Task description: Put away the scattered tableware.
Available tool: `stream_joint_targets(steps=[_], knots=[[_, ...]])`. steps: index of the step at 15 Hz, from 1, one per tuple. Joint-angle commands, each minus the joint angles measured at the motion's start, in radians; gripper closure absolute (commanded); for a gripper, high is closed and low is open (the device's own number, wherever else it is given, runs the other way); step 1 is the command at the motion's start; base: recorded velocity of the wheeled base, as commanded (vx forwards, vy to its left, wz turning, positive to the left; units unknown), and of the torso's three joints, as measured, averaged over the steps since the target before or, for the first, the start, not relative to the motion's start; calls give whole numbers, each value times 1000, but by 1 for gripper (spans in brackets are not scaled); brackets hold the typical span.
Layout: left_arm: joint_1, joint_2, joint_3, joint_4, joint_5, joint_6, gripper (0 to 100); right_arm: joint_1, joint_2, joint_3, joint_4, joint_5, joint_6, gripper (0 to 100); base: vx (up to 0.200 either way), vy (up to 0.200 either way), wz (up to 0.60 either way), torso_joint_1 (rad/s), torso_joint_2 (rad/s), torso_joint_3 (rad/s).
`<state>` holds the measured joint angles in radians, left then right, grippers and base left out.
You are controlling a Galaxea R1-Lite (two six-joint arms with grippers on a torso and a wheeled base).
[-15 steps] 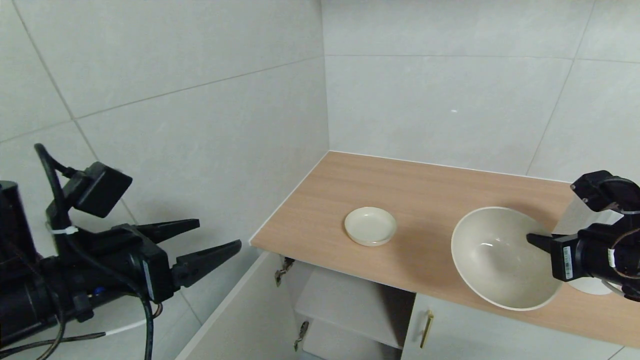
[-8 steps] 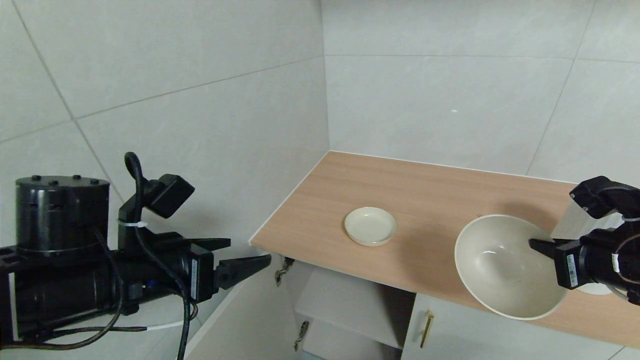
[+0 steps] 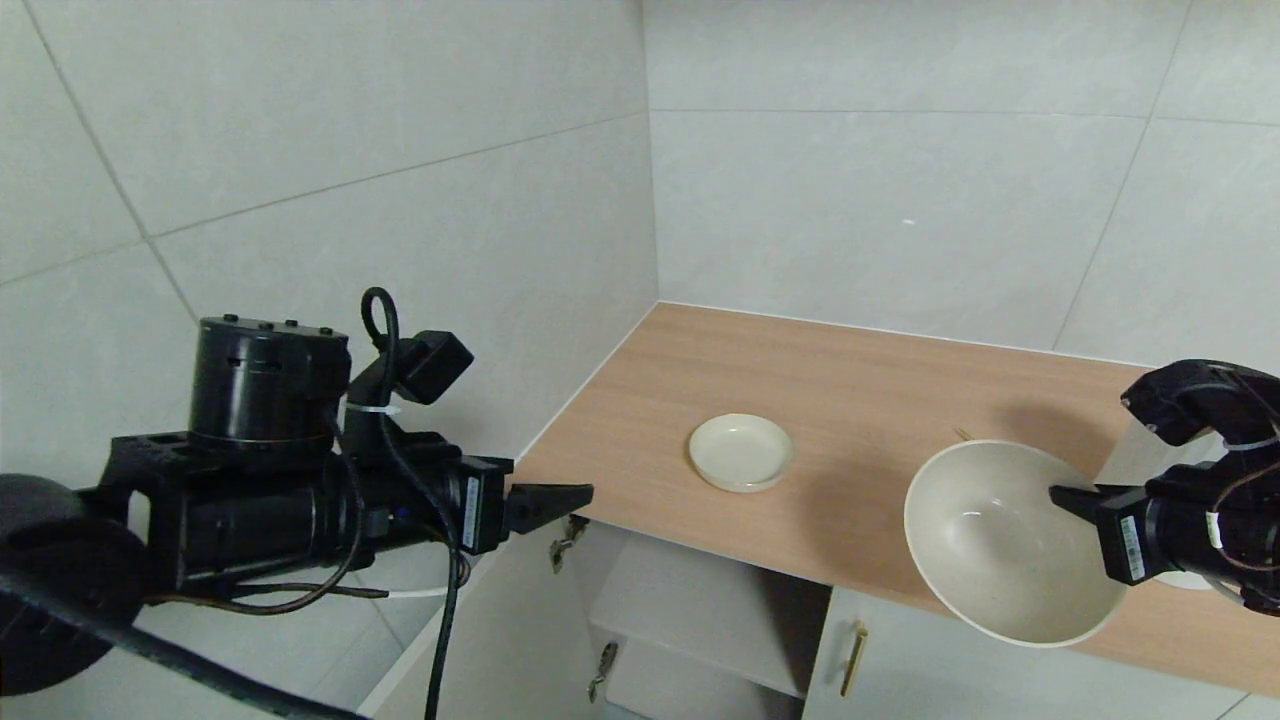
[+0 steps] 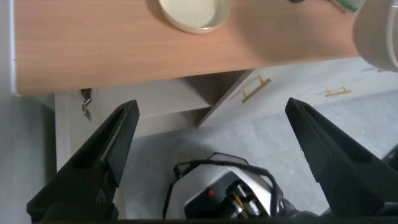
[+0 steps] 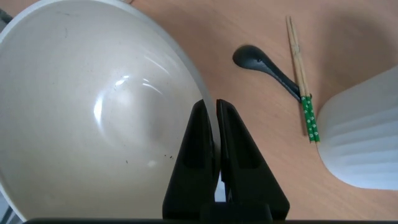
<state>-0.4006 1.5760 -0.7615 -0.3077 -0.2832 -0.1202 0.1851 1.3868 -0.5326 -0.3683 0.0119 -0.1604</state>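
A large cream bowl [image 3: 985, 545] hangs tilted over the wooden counter's [image 3: 850, 370] front edge, and my right gripper [image 3: 1062, 492] is shut on its rim. In the right wrist view the fingers pinch the bowl [image 5: 93, 118] wall at my right gripper [image 5: 212, 107]. A small cream dish [image 3: 741, 452] rests on the counter to the left. My left gripper [image 3: 560, 496] hovers off the counter's left front corner, well above its edge. The left wrist view shows my left gripper [image 4: 212, 109] open and empty, with the dish [image 4: 194, 12] beyond it.
Behind the bowl lie a black spoon [image 5: 264, 65] and chopsticks [image 5: 300, 68], beside a white ribbed container [image 5: 367, 137]. Below the counter a cabinet stands open, with an inner shelf [image 3: 700, 600] and its door [image 3: 480, 640] swung left. The shut door alongside has a gold handle [image 3: 852, 655]. Tiled walls close the left and back.
My left arm has swung right, bringing its gripper up to the counter's left front corner. My right gripper has lowered slightly with the bowl.
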Motion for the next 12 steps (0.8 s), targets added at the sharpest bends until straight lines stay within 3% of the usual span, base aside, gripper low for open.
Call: stream_joint_targets(steps=[1,3,5,8,10,12], knots=[[-7,95,-42,-16,4,-1,0,1,17,14,0,0,-11,100,0,0,0,0,0,0],[-7,147,-70,-48,4,-3,0,1,17,31,0,0,-14,100,0,0,0,0,0,0],[-18,257,-85,-223,24,-3,0,1,18,42,-1,0,-21,100,0,0,0,0,0,0],[-38,345,-108,-366,75,-24,0,1,49,25,-15,2,-21,100,0,0,0,0,0,0],[-44,361,-140,-353,82,-44,0,1,64,6,-17,5,-21,100,0,0,0,0,0,0],[-44,371,-194,-278,78,-73,0,1,77,3,-17,6,-21,100,0,0,0,0,0,0]])
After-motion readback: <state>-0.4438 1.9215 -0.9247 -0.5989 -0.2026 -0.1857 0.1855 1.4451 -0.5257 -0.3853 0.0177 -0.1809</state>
